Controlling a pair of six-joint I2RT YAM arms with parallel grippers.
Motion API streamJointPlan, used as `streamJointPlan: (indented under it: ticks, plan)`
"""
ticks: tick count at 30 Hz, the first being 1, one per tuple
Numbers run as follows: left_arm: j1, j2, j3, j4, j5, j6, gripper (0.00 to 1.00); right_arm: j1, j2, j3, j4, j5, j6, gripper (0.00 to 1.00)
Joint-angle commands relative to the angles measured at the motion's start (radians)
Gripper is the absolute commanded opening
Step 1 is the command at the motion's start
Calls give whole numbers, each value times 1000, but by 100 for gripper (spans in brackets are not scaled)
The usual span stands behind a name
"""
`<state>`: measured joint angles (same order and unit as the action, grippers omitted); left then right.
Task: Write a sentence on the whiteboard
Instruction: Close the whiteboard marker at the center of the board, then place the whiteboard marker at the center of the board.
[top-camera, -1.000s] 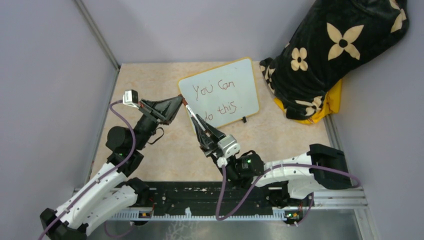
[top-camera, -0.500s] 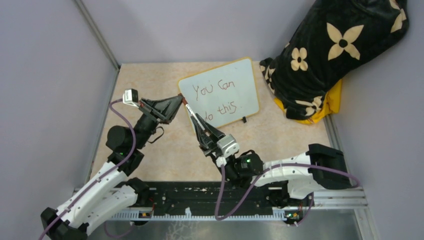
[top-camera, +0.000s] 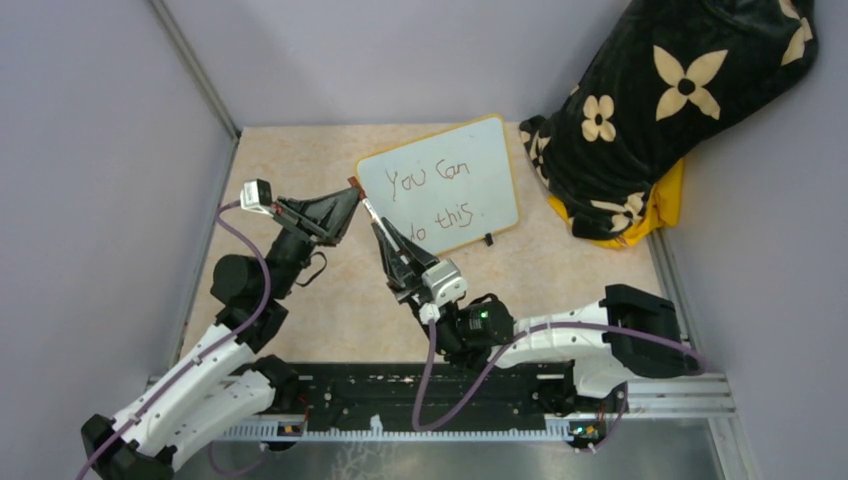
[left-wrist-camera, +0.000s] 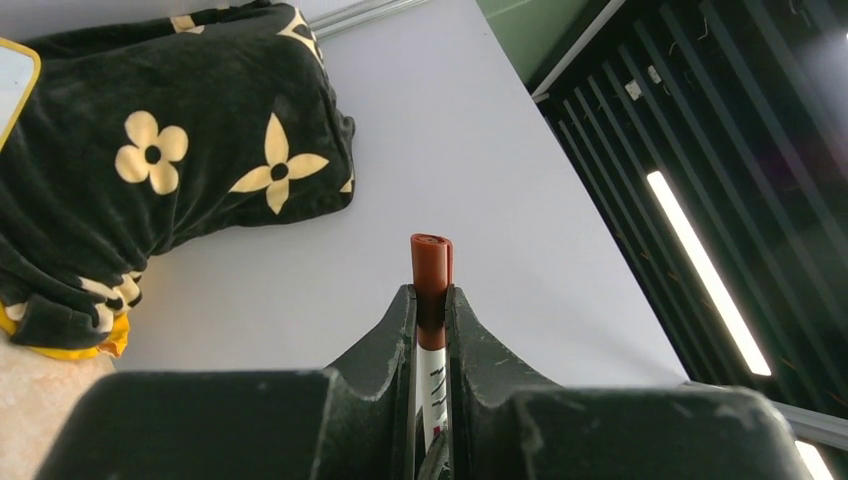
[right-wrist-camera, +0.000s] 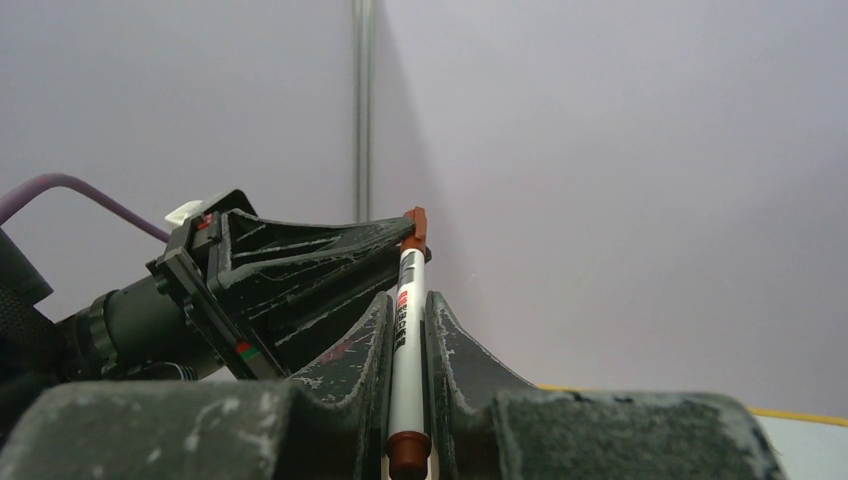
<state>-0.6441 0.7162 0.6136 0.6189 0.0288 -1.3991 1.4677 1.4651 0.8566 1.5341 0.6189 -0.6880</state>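
Note:
The whiteboard (top-camera: 455, 160) leans at the back of the table, its yellow edge also low in the right wrist view (right-wrist-camera: 800, 425). The sentence (top-camera: 432, 195) reads "You Can do this" in two reddish-brown lines. A white marker (right-wrist-camera: 408, 350) with a reddish-brown cap (left-wrist-camera: 431, 262) hangs in the air just left of the board. My right gripper (top-camera: 377, 225) is shut on the marker's white barrel. My left gripper (top-camera: 353, 193) is shut on the cap end (right-wrist-camera: 415, 228), tip to tip with the right one. Both grippers (left-wrist-camera: 432, 296) (right-wrist-camera: 408, 300) hold the same pen.
A black cushion with cream flowers (top-camera: 670, 100) lies at the back right on a yellow cloth (top-camera: 668, 200), close to the board's right edge. Grey walls enclose the table on three sides. The black base rail (top-camera: 400, 400) runs along the near edge.
My right gripper has carried the marker left and slightly away from me, its end still in the left gripper's tips. The left gripper has shifted a little left.

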Motion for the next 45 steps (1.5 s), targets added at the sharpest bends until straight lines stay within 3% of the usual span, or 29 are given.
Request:
streamJointPlan:
  ticks: [1,8,10,13,15,22,32,40,45]
  plan:
    - [-63,-36,-36,-65,235,14,0,-47,20,61,21,-41,33,0]
    - [-63,-124,-75,-87,91,34,3,-46,-26,35,-3,-45,51,0]
    - [-63,-130,-77,-80,79,41,16,-46,-34,32,-9,-48,55,0]
    - [-64,-127,-71,-63,80,60,54,-45,-42,31,-16,-50,52,0]
    - [-64,-127,-63,-70,77,68,71,-45,-49,27,-15,-50,52,0]
    - [-64,-145,-34,-77,64,164,98,-46,-113,-7,-58,-57,93,0]
    - [-63,-116,61,-118,0,304,99,-45,-297,-102,-237,-111,306,0]
    - [-63,-18,78,-15,64,301,99,-44,-339,-114,-293,-132,390,0]
    - [-63,-4,93,1,50,310,91,-44,-343,-114,-318,-156,418,0]
